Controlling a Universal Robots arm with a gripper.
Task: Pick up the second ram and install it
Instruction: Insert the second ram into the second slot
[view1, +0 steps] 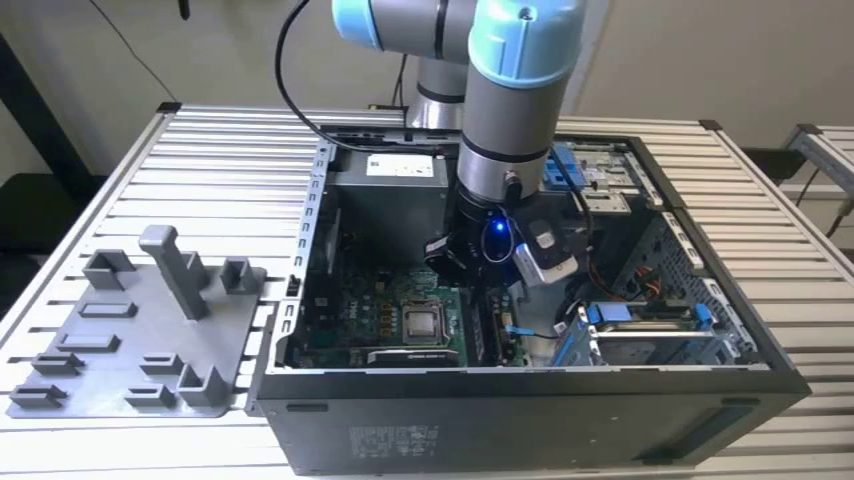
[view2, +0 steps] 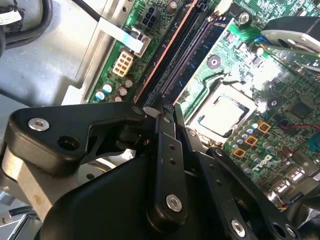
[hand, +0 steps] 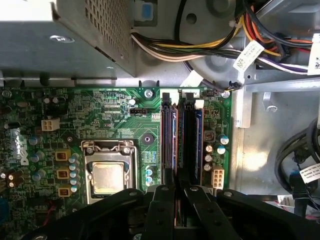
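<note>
Tabletop (view1: 200, 150): a slatted metal surface is seen in the exterior view; a pale wall stands behind it; a second slatted frame (view1: 825, 150) is set at the exterior view's right edge.
Computer case (view1: 534, 400): an open black tower is laid on its side on the tabletop; the motherboard (hand: 115, 115) is exposed inside, with the bare processor (hand: 107, 177) in its socket.
Grey fixture (view1: 147, 330): a plastic tray with an upright post (view1: 174, 270) is set on the tabletop at the exterior view's left, well apart from the tool.
Obstacles: the power supply box (hand: 65, 35) and a bundle of coloured cables (hand: 215, 47) are placed near the memory slots; blue drive-bay clips (view1: 621, 315) are seen at the exterior view's right.
Arm (view1: 514, 110): it is lowered into the case from above.
Tool (hand: 176, 192): it is positioned over the slots; it is nearly closed; whether anything is gripped cannot be told.
Second ram (hand: 196, 145): a dark blue board is seen seated upright in a slot, beside another stick (hand: 172, 145); just ahead of the tool.
</note>
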